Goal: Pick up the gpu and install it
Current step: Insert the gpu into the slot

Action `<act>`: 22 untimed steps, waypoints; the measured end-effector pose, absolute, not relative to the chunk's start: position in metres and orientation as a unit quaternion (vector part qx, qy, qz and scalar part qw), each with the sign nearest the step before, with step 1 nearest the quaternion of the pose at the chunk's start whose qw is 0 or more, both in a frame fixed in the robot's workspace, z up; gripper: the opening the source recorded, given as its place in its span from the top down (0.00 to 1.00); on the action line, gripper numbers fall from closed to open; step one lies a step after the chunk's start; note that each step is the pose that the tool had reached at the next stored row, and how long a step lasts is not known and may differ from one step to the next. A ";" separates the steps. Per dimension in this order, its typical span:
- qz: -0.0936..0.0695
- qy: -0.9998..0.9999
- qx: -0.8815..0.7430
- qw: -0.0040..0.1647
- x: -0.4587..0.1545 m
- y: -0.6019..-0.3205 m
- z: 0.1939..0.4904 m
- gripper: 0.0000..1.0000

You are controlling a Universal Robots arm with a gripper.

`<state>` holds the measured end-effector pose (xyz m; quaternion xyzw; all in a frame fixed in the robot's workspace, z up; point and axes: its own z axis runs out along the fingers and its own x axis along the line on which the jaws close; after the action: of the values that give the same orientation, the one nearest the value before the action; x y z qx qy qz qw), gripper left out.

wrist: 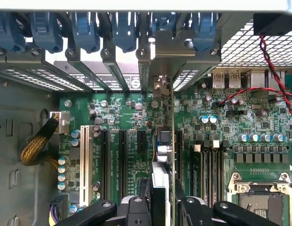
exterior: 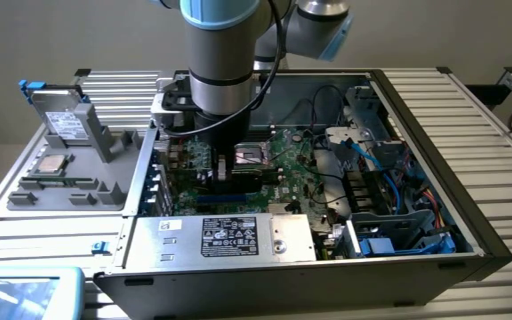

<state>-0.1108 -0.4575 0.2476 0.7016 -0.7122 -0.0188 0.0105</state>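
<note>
One tilt matters: the gripper [wrist: 162, 209] clamps the gpu [wrist: 161, 181] edge-on above the motherboard [wrist: 131, 117]; misaligned, it could strike the CPU socket [exterior: 249, 157] at two o'clock in the exterior view.

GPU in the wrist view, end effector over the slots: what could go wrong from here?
1. The gpu is held edge-on in the end effector among closely spaced parallel slots. A small sideways offset could press it into the wrong slot or onto the motherboard.
2. Its bracket end sits close to the rear slot covers and the blue clips, so it may snag there on the way down.
</note>
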 end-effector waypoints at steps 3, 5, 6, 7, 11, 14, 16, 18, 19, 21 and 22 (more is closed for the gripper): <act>-0.019 -0.712 0.702 0.010 -0.111 -0.457 0.248 0.71; -0.019 -0.712 0.702 0.010 -0.111 -0.457 0.247 0.71; -0.019 -0.712 0.702 0.010 -0.111 -0.457 0.247 0.71; -0.019 -0.712 0.702 0.011 -0.111 -0.457 0.246 0.71; -0.017 -0.712 0.702 0.012 -0.111 -0.457 0.246 0.71; -0.017 -0.712 0.702 0.013 -0.111 -0.457 0.246 0.71; -0.016 -0.712 0.702 0.014 -0.111 -0.457 0.245 0.71; -0.014 -0.712 0.701 0.015 -0.111 -0.457 0.245 0.71; -0.014 -0.712 0.701 0.015 -0.111 -0.457 0.245 0.71; -0.014 -0.712 0.702 0.015 -0.111 -0.457 0.245 0.71; -0.014 -0.712 0.702 0.015 -0.111 -0.457 0.244 0.71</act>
<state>-0.1108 -0.4572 0.2442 0.7016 -0.7123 -0.0140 0.0151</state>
